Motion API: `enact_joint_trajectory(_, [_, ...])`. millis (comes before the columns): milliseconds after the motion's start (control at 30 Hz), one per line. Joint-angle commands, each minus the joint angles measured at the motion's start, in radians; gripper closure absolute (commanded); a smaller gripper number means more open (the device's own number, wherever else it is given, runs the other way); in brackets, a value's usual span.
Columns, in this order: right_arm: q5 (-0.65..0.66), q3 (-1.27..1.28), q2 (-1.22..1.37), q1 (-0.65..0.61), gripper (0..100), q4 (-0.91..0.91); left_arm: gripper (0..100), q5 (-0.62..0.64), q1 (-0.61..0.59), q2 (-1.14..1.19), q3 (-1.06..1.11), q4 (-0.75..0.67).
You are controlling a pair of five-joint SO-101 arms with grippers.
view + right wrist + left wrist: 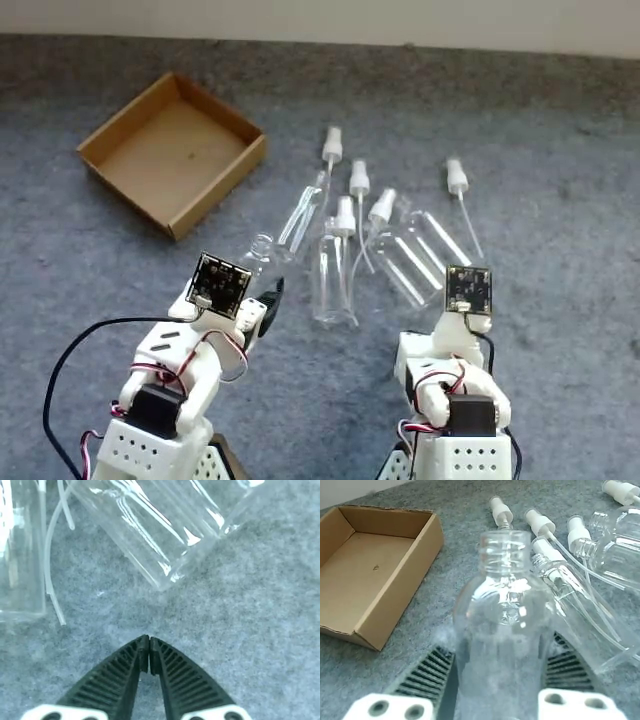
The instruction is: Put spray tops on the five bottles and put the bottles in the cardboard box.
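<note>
1. left arm is sitting folded low on the near side of the cardboard box, with its wrist pointing past the box's near right corner.
2. left end effector is clenching a clear bottle, with one ribbed finger pressing each side of the body. The bottle's threaded neck is pointing away from the arm and standing open.
3. that clear bottle is sitting just off the box's near right corner, outside the box and apart from its wall. Cannot tell whether it is touching the bench.
4. right arm is sitting folded low, well to the right of the box, on the near side of the bottle cluster.
5. right end effector is clenched tip to tip, grasping nothing. It is pointing down at the grey bench cover, just short of the base of one of the lying bottles and not touching it.
6. four lying bottles are resting on the bench to the right of the box, close together and all outside it.
7. white spray tops with thin tubes are lying among those bottles, right of the box. Cannot tell which are screwed on.
8. the box is sitting open-topped on the bench, farther from both arms than the cluster's near end.
</note>
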Motion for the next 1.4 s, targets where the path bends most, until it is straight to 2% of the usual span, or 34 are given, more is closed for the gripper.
enact_joint_trajectory(0, [-0.009,0.145,-0.012,-0.021,98.6,-0.166,93,0.005,0.004,-0.013,-0.001,-0.021])
enact_joint_trajectory(200, [-0.006,0.145,-0.012,-0.019,98.6,-0.381,93,0.005,0.004,-0.013,-0.001,-0.020])
enact_joint_trajectory(400, [-0.006,0.134,-0.012,0.010,98.5,-0.424,93,0.005,0.004,-0.013,-0.001,-0.018])
enact_joint_trajectory(500, [-0.006,0.093,-0.013,0.070,98.5,-0.450,93,0.005,0.004,-0.013,-0.001,-0.018])
enact_joint_trajectory(767, [-0.006,-0.159,-0.013,0.386,98.5,-0.449,93,0.005,0.004,-0.013,-0.001,-0.018])
enact_joint_trajectory(833, [-0.006,-0.216,-0.012,0.417,98.5,-0.449,93,0.005,0.004,-0.013,-0.001,-0.018])
enact_joint_trajectory(900, [0.014,-0.275,-0.012,0.418,98.5,-0.446,93,0.005,0.004,-0.013,-0.001,-0.018])
enact_joint_trajectory(1100, [0.261,-0.478,0.035,0.329,98.5,-0.312,93,0.005,0.004,-0.013,0.001,-0.018])
enact_joint_trajectory(1367, [0.331,-0.757,0.506,0.314,98.5,-0.203,93,0.005,0.004,-0.013,0.001,-0.018])
